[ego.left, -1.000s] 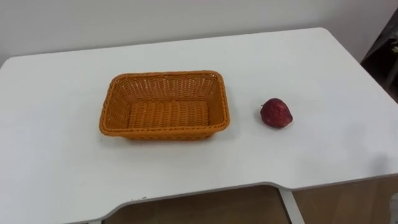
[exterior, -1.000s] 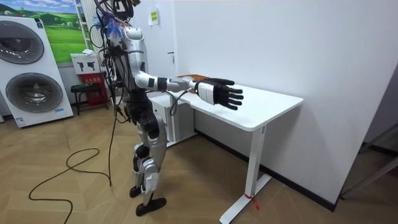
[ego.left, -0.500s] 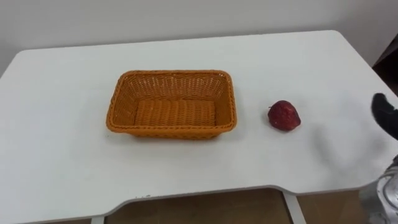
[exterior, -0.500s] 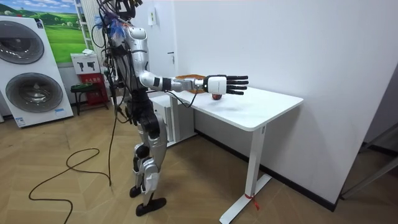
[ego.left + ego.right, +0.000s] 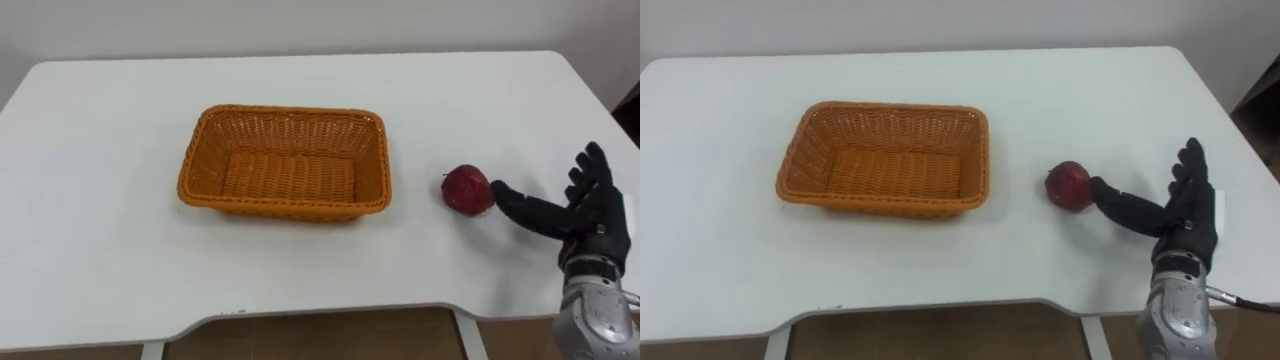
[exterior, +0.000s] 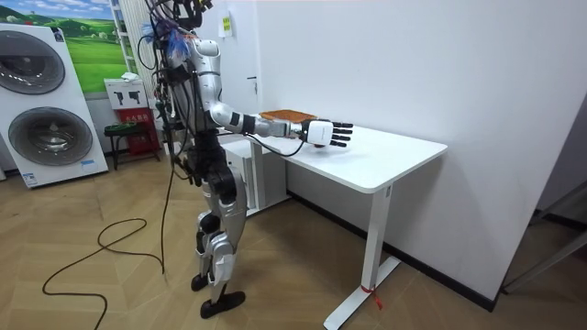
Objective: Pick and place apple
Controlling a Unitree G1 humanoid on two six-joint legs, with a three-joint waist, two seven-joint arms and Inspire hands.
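Left eye view, nearest first: right hand point(image 5: 592, 214) is coming in at the lower right, over the table's point(image 5: 100, 260) near edge. Fingers are spreading straight and wide, holding nothing. Thumb is pointing left, w/ its tip just beside the apple's right side; can't tell if it's touching. Apple point(image 5: 467, 189) is sitting on the bare tabletop, btwn the hand and the basket point(image 5: 285, 207), apart from the basket. Nothing is lying btwn hand and apple. Basket, orange wicker, rectangular, is standing upright near the table's middle w/ nothing in it. Beyond it, white tabletop is running to a pale wall.

Room view: robot is standing at the table's edge on the room view's left, right arm stretching out level over the top, hand point(image 6: 328, 134) just past the basket point(image 6: 284, 115). Table point(image 6: 385, 165) is standing against the white wall. Behind the robot, two washing machines point(image 6: 44, 101) and a small stool point(image 6: 119, 136) are standing well apart from the table.
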